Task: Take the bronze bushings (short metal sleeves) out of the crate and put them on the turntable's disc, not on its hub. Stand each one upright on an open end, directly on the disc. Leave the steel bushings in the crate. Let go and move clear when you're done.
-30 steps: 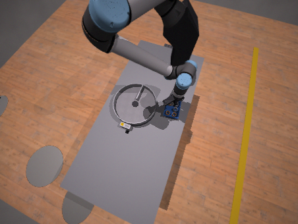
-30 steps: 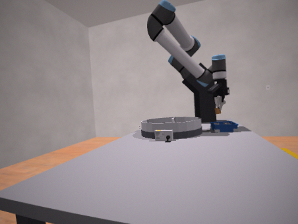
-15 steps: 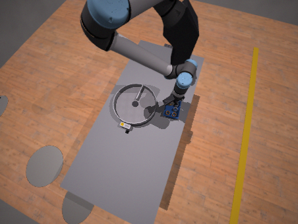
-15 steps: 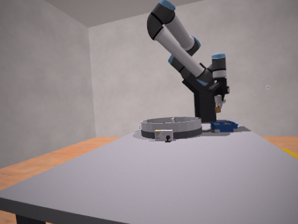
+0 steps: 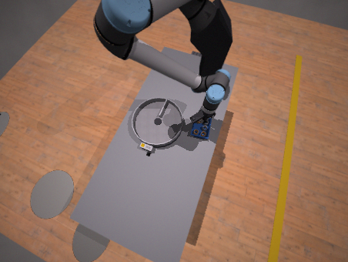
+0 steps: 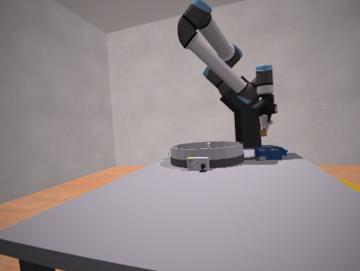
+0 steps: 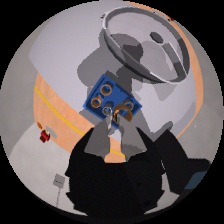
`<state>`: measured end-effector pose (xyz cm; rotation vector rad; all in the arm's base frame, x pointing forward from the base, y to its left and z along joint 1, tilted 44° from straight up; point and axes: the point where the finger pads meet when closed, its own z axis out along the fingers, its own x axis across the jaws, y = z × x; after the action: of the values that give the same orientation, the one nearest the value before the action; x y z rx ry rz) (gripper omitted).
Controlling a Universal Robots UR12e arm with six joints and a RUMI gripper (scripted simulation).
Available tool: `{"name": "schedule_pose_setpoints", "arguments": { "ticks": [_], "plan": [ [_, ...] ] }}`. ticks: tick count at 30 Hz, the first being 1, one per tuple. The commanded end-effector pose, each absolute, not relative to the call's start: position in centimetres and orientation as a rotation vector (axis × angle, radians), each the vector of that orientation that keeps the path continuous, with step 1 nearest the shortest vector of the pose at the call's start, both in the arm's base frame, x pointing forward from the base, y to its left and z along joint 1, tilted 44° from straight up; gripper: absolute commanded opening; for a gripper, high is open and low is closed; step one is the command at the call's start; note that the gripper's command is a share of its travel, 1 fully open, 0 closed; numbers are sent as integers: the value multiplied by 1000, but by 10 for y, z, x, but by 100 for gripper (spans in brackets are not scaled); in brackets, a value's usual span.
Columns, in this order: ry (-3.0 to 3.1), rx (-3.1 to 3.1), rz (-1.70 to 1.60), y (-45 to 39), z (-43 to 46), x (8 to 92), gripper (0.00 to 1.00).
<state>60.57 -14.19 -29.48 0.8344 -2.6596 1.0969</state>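
Gripper (image 5: 202, 120) (image 6: 264, 128) (image 7: 114, 113) nearly closed, fingertips pinching the wall of a bronze bushing (image 6: 263, 133) (image 7: 123, 113). The bushing hangs at the fingertips, clear above the blue crate (image 5: 208, 135) (image 6: 271, 155) (image 7: 116, 94), and looks slightly tilted in the exterior view. In the wrist view its ring overlaps the crate's edge nearest the gripper; one side of the ring sits at the fingertips, the rest sticks out to one side of them.

Crate stands on the grey table (image 5: 142, 193) (image 6: 179, 207) (image 7: 60, 50), below the gripper. In it: two more bronze bushings, one (image 5: 195, 132) (image 7: 106, 90) and another (image 5: 203, 134) (image 7: 96, 101), side by side, open ends up, both toward the crate side away from the fingertips. Steel bushings, one (image 7: 107, 108) and another (image 7: 128, 104), lie closer to the fingertips in the wrist view; the first is partly hidden.

Turntable (image 5: 135, 122) (image 6: 207, 153) (image 7: 120, 57) stands beside the crate, apart from it. Its disc (image 5: 147, 129) (image 7: 142, 32) has a dark hub (image 5: 158, 121) (image 7: 156, 37) at the centre, with a divider (image 5: 163, 109) (image 7: 172, 55) running from near the hub to the wall. Held bushing is off to the side of the disc, outside the raised wall.
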Motion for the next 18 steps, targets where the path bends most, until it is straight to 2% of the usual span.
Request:
{"name": "schedule_pose_setpoints", "arguments": {
  "ticks": [1, 18],
  "plan": [
    [-2660, 835, 1097, -141, -294, 606, 0],
    [-2660, 835, 1097, -144, -292, 605, 0]
  ]
}}
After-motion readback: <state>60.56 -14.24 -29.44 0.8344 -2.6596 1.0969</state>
